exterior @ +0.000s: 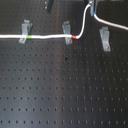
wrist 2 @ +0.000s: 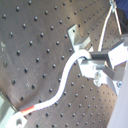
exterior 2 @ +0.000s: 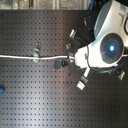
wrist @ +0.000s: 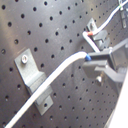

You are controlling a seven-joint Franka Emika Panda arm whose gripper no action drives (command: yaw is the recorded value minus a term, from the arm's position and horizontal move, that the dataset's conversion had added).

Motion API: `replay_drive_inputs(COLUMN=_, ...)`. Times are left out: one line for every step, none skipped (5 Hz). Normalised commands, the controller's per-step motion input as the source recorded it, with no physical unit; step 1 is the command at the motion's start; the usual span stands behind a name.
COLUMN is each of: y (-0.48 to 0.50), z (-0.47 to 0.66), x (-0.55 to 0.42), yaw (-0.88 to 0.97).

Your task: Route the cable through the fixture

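The white cable (exterior: 50,36) lies across the board from the first exterior view's left, with a green band (exterior: 31,36) by the left clip (exterior: 24,31) and a red band (exterior: 74,36) just past the middle clip (exterior: 67,31). From the red band it rises to my gripper (exterior: 91,5) at the top edge, which is shut on it. A second strand (exterior: 110,22) runs off to the right above the right clip (exterior: 104,37), not touching it. In both wrist views the fingers (wrist: 102,62) (wrist 2: 100,62) pinch the cable (wrist: 60,70) (wrist 2: 67,75) above the board.
The black perforated board (exterior: 65,90) fills every view. In the second exterior view the white arm (exterior 2: 105,45) hides the gripper and right-hand clips; the cable (exterior 2: 20,56) runs in from the second exterior view's left. A small blue object (exterior 2: 1,89) sits at the second exterior view's left edge.
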Motion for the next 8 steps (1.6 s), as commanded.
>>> replay_drive_inputs(y=-0.149, z=0.0, x=-0.187, yaw=0.0)
replay_drive_inputs(y=-0.274, z=0.0, x=0.003, yaw=0.0)
replay_drive_inputs(y=-0.311, z=0.0, x=0.039, yaw=0.05)
replay_drive_inputs(y=-0.279, z=0.0, x=0.001, yaw=0.15)
replay_drive_inputs(y=-0.118, z=0.0, x=-0.11, yaw=0.41)
replay_drive_inputs(y=0.001, z=0.0, x=-0.204, yaw=0.59)
replay_drive_inputs(y=0.002, z=0.0, x=-0.146, yaw=0.48)
replay_drive_inputs(y=0.006, z=0.07, x=-0.057, yaw=0.47)
